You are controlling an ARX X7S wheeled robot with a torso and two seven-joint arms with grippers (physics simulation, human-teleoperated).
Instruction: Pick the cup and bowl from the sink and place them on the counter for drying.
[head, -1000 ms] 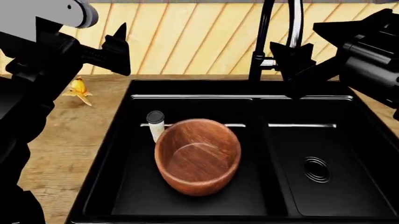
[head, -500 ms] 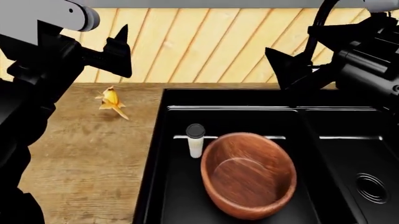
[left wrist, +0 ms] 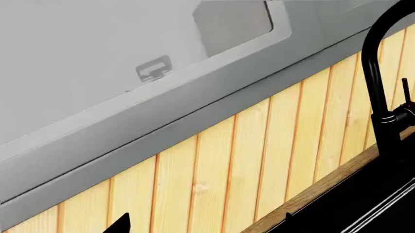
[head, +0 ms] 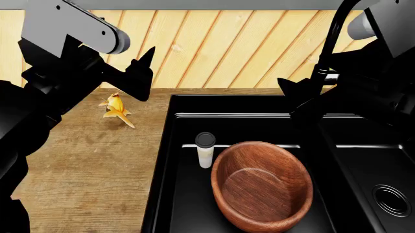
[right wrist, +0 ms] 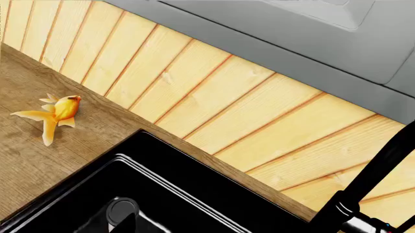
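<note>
Reddish-brown wooden bowl (head: 262, 186) sits lower centre in the black sink (head: 170, 145), w/ the white cup (head: 205, 150) upright just beside its left rim. We see the left gripper (head: 139, 73) upper left and the right gripper (head: 295, 94) upper right, the left above the countertop, the right above the sink, & both holding nothing; can't tell how wide either is parted.

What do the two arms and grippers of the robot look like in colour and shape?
Both arms are mostly matte black, with blocky, angular housings. The left arm carries a light grey rounded link on top, and the right arm also shows a grey rounded segment. Each gripper, left and right, ends in black pointed fingers. No cables or markings are visible.
</note>
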